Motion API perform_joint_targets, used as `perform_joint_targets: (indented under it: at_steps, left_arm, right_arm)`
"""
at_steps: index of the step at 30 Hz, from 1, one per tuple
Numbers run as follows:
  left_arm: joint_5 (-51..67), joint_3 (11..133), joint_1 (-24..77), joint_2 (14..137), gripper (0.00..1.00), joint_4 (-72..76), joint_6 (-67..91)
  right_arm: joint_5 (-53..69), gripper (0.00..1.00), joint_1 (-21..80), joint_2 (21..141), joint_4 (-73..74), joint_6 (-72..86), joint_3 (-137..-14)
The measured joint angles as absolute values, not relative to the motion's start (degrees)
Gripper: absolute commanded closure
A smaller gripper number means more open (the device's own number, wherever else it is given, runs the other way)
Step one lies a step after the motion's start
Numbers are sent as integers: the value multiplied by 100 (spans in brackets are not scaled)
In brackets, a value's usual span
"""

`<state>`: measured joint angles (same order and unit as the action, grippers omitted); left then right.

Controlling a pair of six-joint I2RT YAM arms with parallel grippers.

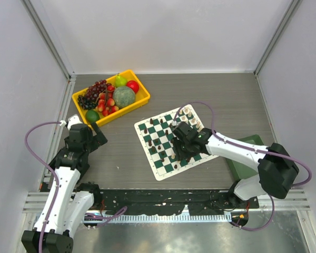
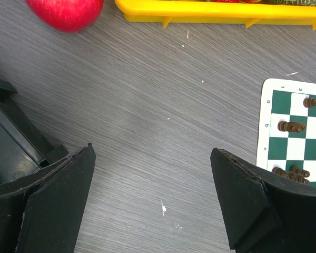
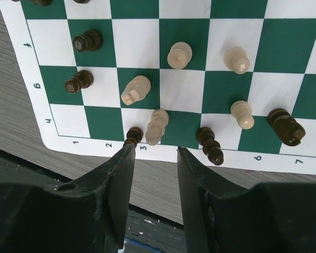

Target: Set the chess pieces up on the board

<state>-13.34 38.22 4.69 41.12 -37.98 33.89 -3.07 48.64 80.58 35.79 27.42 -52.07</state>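
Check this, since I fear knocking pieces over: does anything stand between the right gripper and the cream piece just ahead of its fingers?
Nothing visible stands between the right gripper and the cream piece. But one dark piece crowds one fingertip, perhaps touching it, and a second dark piece leans just outside the other.

The top external camera sits high behind the arm bases and looks down on the table (image 1: 121, 163), with the yellow tray (image 1: 124, 112) at far left and the board (image 1: 154, 132) central. The left wrist camera looks past the left gripper (image 2: 152, 152), close over the tabletop, catching the tray wall and an edge of the board. The right wrist camera, past the right gripper (image 3: 155, 149), hangs nearer still over the board's numbered border. All three views share the board.
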Motion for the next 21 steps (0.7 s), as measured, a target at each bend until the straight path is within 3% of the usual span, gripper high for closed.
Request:
perform_joint_targets:
  at_steps: [10,21]
  left_arm:
    - [-1339,3820,469,4123,1,-3798,3378]
    - [-1343,3820,469,4132,1,-3798,3369]
  right_arm:
    - [-183,64,4899,8436,3524,2714,-5221]
    - [-165,66,4908,8556,3459,2696,-5260]
